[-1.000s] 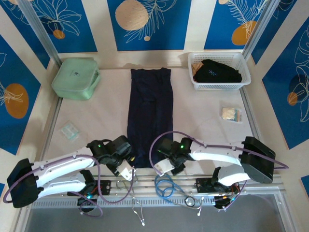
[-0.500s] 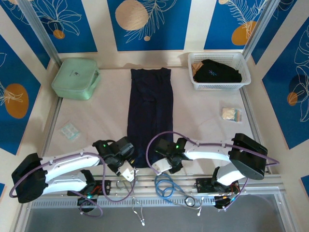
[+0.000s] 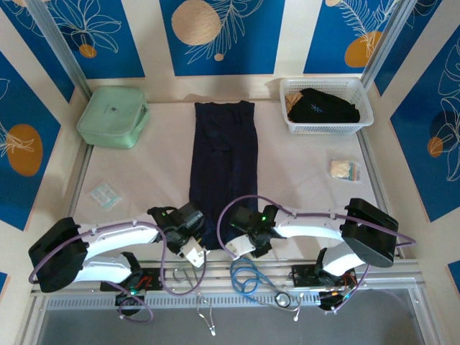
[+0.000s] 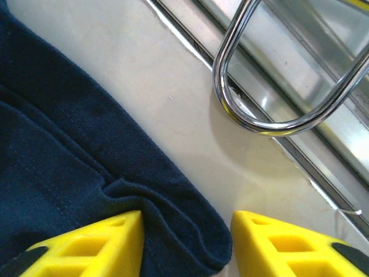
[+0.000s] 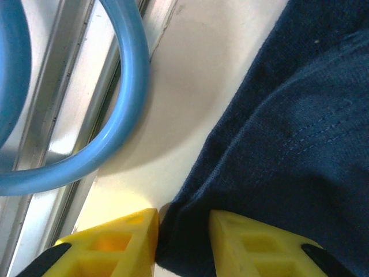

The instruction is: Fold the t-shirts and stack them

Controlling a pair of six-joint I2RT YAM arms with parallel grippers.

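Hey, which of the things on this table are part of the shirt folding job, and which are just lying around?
Part of the job:
navy t-shirt, laid flat mid-table
black t-shirt, lying in the white basket

Just lying about:
mint-green case, far left
left packet
right packet
blue cable, at the near rail

The left gripper (image 4: pixel 186 236) and right gripper (image 5: pixel 183 236) have narrowed around near corners of the navy t-shirt (image 3: pixel 223 165).
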